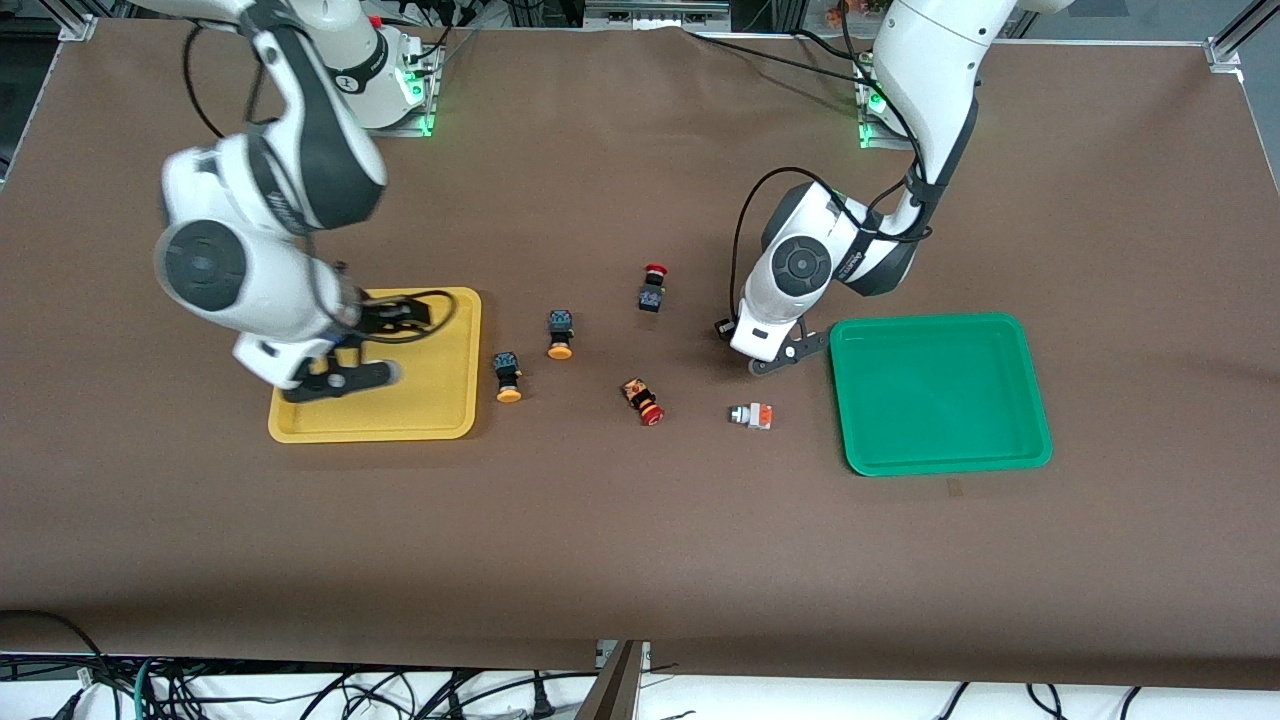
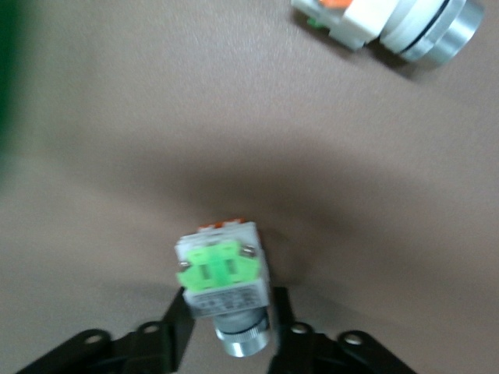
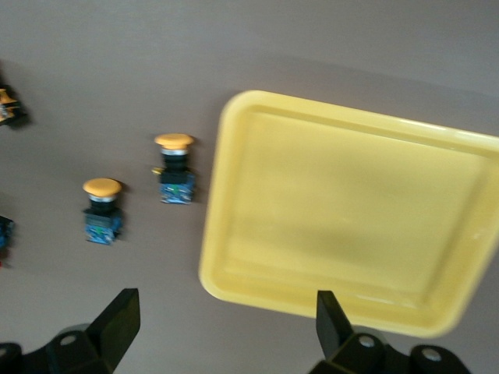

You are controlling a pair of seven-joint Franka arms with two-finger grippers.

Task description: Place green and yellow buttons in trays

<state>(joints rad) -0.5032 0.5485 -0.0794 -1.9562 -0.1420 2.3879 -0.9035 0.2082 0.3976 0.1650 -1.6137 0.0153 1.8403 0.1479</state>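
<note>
White arms (image 1: pixel 300 150), dark joints, black cables.

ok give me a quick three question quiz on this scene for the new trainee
1. True or false: the yellow tray already holds a button.
2. Which claw is holding something? A) left claw B) right claw C) neither
3. Fill in: ___ yellow-cap buttons lie beside the yellow tray.

Key
1. False: nothing lies in it.
2. A: it grips the green button; the right claw is open over the yellow tray.
3. Two.
</note>
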